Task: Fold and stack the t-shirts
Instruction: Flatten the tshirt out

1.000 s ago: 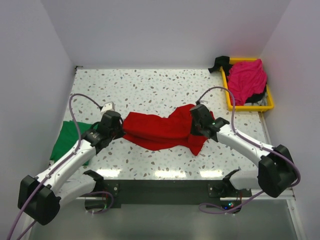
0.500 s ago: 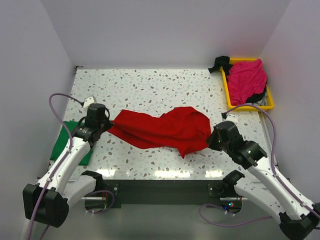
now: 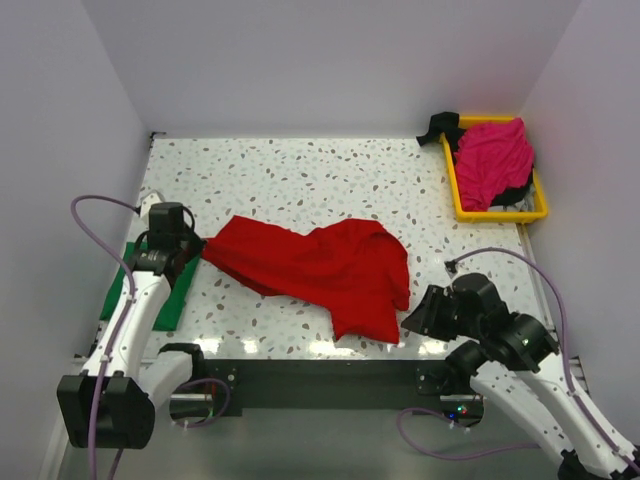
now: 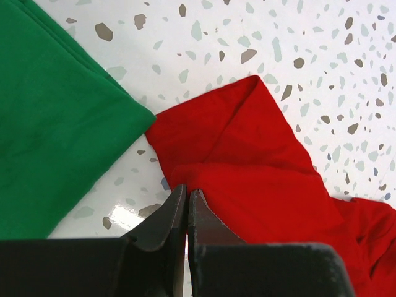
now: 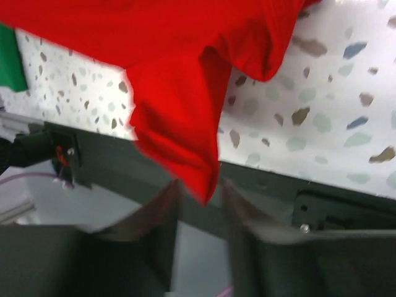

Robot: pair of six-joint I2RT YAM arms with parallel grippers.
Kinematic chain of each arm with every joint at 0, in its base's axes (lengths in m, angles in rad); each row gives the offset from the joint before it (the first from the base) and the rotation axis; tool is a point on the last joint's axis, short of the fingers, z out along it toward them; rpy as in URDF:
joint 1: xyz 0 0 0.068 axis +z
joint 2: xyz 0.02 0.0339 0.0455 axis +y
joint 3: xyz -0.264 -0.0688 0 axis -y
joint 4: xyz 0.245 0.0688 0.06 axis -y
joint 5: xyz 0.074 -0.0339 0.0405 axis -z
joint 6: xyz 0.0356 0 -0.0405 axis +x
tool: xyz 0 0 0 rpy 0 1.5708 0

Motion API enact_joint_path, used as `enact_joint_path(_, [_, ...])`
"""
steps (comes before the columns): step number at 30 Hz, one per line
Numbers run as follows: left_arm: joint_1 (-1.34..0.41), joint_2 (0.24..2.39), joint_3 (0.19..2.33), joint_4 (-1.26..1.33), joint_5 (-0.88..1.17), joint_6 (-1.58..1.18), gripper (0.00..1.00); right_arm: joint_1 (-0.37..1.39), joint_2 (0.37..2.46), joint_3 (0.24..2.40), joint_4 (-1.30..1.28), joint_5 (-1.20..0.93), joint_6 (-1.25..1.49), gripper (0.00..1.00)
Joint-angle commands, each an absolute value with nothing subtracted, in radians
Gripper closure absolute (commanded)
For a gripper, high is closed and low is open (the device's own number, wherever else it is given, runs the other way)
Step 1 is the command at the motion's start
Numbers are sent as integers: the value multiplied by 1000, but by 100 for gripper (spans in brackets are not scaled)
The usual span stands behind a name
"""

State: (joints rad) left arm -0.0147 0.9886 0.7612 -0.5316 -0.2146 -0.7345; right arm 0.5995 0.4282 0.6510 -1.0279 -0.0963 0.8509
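Note:
The red t-shirt (image 3: 320,265) lies spread and creased across the middle of the table, one corner near the front edge. My left gripper (image 3: 192,250) is shut on its left end; in the left wrist view its jaws (image 4: 187,193) pinch a fold of the red cloth (image 4: 260,167). The green t-shirt (image 3: 118,290) lies folded flat at the left, under my left arm, and also shows in the left wrist view (image 4: 55,142). My right gripper (image 3: 412,318) is open and empty beside the shirt's right corner (image 5: 173,117). The magenta-pink t-shirt (image 3: 490,160) lies bunched in the tray.
A yellow tray (image 3: 540,212) stands at the back right, with a black item (image 3: 437,125) at its far corner. The table's dark front rail (image 5: 272,189) runs just below the red corner. White walls close in on the left, back and right.
My left gripper has pulled the red shirt's left end further left, toward the green shirt's edge. My right gripper has let go of the shirt and drawn back to the front right; the cloth has spread out.

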Motion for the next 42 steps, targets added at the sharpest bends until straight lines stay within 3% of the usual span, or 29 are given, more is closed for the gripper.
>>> enact_joint_path(1, [0,985,775,-500,-178,-698,100,601,390,672,-1086,-218,865,55])
enact_joint_path(6, [0,977,749,-486,-155,-696,100,603,449,677,-1043,-80,880,48])
enact_joint_path(16, [0,971,747,-485,-135,-681,100,604,692,549,-689,12,939,53])
enact_joint_path(36, [0,988,742,-468,-104,-677,100,603,551,316,-604,60,1169,51])
enact_joint_path(42, [0,991,738,-462,-94,-680,100,603,598,299,-520,87,1181,53])
